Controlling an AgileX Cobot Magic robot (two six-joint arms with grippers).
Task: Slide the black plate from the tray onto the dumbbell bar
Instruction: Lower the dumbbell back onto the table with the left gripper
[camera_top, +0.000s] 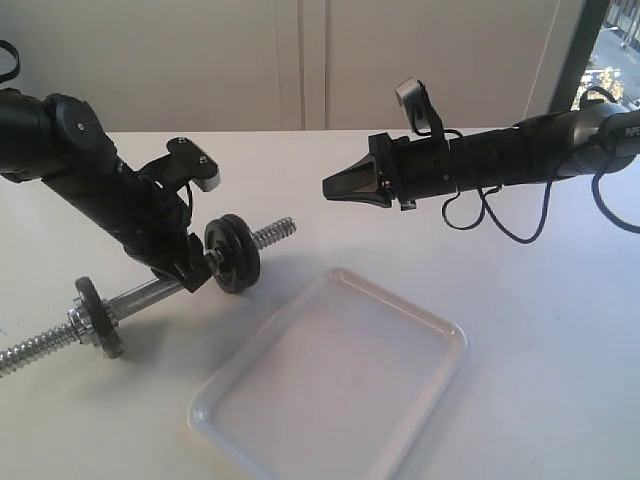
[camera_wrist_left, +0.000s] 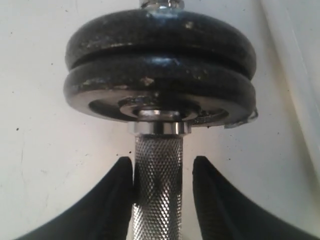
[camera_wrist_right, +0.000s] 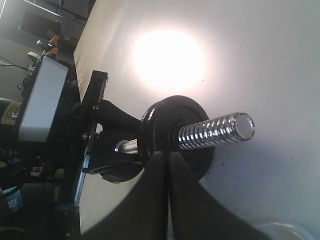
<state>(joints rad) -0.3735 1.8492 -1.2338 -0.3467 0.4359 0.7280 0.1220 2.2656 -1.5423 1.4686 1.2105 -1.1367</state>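
The dumbbell bar (camera_top: 150, 295) lies slanted at the left of the table, with a small disc and collar (camera_top: 98, 318) near its left end. Two black discs sit stacked on its right part. The outer one, by the threaded end (camera_wrist_right: 215, 130), is the black plate (camera_top: 232, 255) (camera_wrist_right: 167, 122). My left gripper (camera_top: 200, 272) (camera_wrist_left: 162, 167) straddles the knurled middle (camera_wrist_left: 159, 200) just behind the discs. One finger touches the rod and the other stands a little off it. My right gripper (camera_top: 328, 186) (camera_wrist_right: 168, 155) hangs shut and empty in the air, pointing at the threaded end. The white tray (camera_top: 340, 380) holds nothing.
The tray lies in front of the bar's right end, near the table's front edge. The right arm's cables (camera_top: 500, 215) hang over the table at the back right. A white wall (camera_top: 300, 60) stands behind the table.
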